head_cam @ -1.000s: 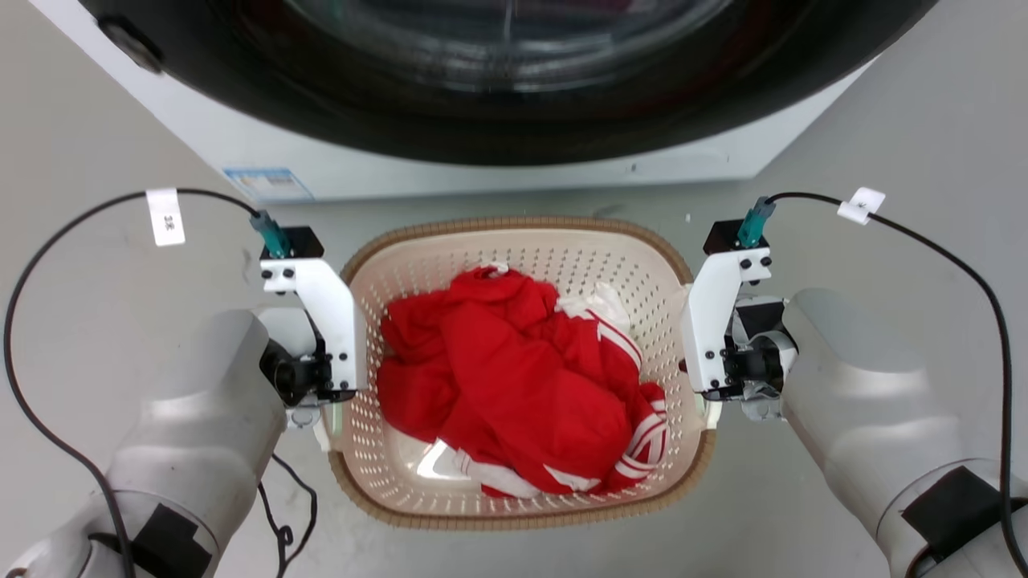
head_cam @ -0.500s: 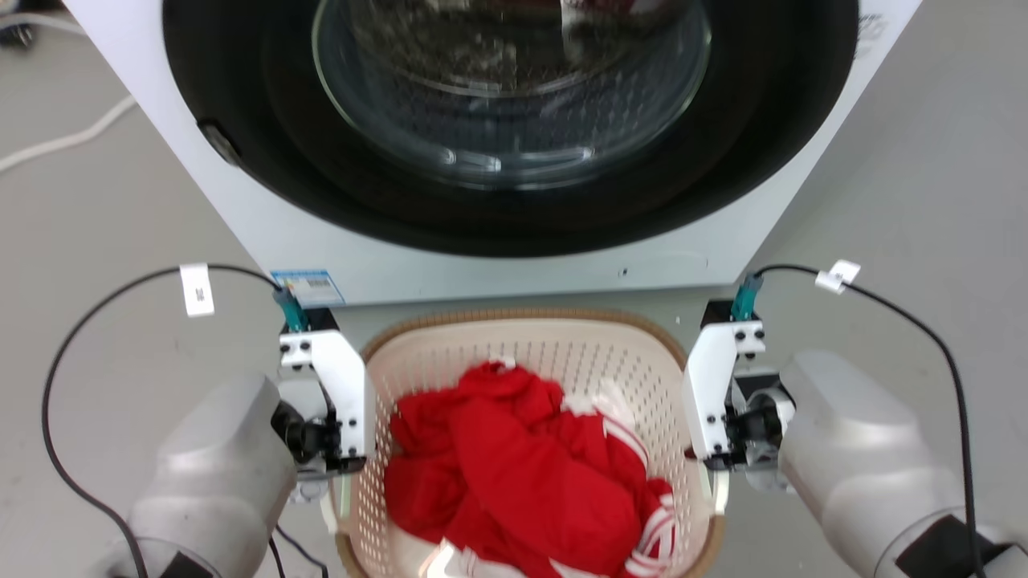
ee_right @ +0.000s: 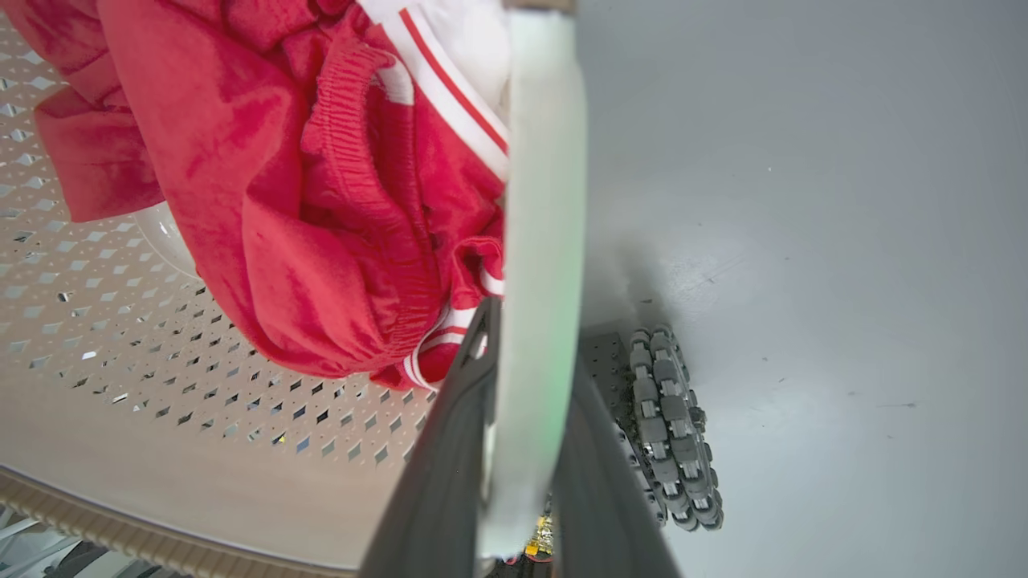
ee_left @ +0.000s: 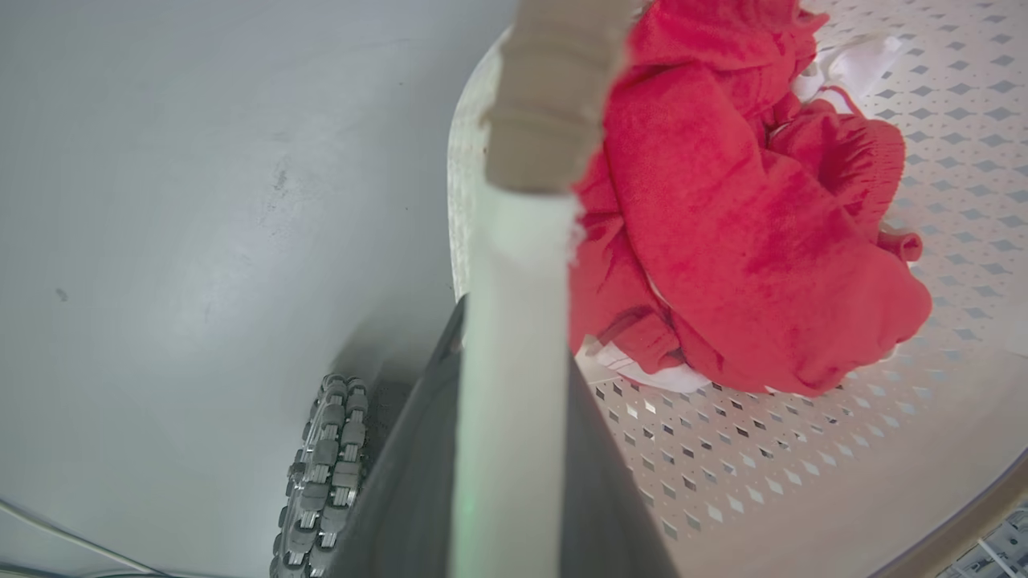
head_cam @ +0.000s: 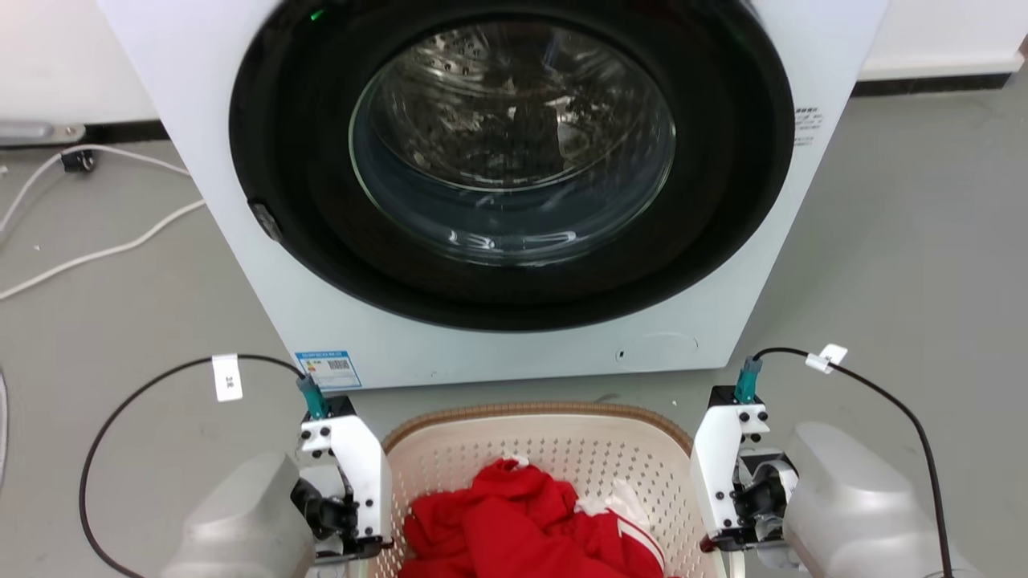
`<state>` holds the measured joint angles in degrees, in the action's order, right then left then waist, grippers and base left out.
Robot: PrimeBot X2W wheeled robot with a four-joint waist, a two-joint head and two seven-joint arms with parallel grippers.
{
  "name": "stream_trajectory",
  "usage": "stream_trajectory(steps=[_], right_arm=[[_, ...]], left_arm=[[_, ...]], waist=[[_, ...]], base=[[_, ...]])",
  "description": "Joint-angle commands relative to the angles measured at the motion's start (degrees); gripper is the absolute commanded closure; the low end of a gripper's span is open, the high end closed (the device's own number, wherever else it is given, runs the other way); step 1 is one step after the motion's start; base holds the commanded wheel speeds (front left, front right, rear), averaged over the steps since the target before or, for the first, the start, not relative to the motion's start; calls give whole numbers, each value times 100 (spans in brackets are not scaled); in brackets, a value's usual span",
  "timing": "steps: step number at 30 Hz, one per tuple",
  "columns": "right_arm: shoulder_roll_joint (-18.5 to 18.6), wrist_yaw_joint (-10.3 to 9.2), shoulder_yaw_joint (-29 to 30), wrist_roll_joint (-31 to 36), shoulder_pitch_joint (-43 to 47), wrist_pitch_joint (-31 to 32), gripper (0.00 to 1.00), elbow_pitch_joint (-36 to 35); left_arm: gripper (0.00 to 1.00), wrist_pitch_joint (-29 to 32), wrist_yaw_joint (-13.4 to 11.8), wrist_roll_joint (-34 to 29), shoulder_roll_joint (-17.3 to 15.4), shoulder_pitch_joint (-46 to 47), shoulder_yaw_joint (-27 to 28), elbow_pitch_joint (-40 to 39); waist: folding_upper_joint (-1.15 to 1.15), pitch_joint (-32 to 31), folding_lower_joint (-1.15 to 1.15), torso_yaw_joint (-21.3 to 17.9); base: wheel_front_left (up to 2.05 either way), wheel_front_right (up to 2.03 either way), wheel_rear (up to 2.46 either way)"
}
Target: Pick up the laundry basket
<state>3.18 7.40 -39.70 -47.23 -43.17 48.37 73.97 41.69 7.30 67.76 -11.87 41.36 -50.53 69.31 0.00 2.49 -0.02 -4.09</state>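
The laundry basket (head_cam: 554,445), cream perforated plastic with a brown woven-look rim, sits at the bottom of the head view in front of the washing machine. Red and white clothes (head_cam: 522,534) lie in it. My left gripper (head_cam: 347,544) is at its left side and my right gripper (head_cam: 727,539) at its right side. In the left wrist view my left gripper (ee_left: 514,337) is shut, its dark fingers on either side of the white left handle (ee_left: 514,265). In the right wrist view my right gripper (ee_right: 534,345) is shut on the white right handle (ee_right: 542,201) in the same way.
A white front-loading washing machine (head_cam: 514,357) with a round dark glass door (head_cam: 514,144) stands just beyond the basket. White cables (head_cam: 96,253) lie on the grey floor at the far left. My base's roller wheels (ee_left: 321,470) (ee_right: 671,429) show beside the basket.
The head camera has tilted up, so the basket and both grippers now sit lower in the picture and most of the washing machine door shows. Both grippers stay at the basket's sides.
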Motion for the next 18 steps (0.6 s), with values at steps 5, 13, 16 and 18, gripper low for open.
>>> stream_trajectory(steps=[5, 13, 16, 18], right_arm=[[-60, 16, 84, 108, 182, 63, 100, -27], [-69, 16, 213, 204, 251, 100, 100, -30], [-72, 16, 246, 225, 241, 102, 100, -30], [-72, 16, 265, 234, 232, 75, 100, -31]], left_arm=[[100, 39, 37, 146, 161, -181, 13, -25], [100, 69, 44, 206, 218, -251, -19, -3], [100, 102, 44, 231, 233, -244, -31, 5], [100, 107, 44, 252, 241, -238, -36, 13]], waist=[[0, -222, 2, 2], [0, -309, 2, 17], [0, -321, 2, 27], [0, -323, 2, 35]], base=[[0, 0, 0], [0, 0, 0], [0, 0, 0], [0, 0, 0]])
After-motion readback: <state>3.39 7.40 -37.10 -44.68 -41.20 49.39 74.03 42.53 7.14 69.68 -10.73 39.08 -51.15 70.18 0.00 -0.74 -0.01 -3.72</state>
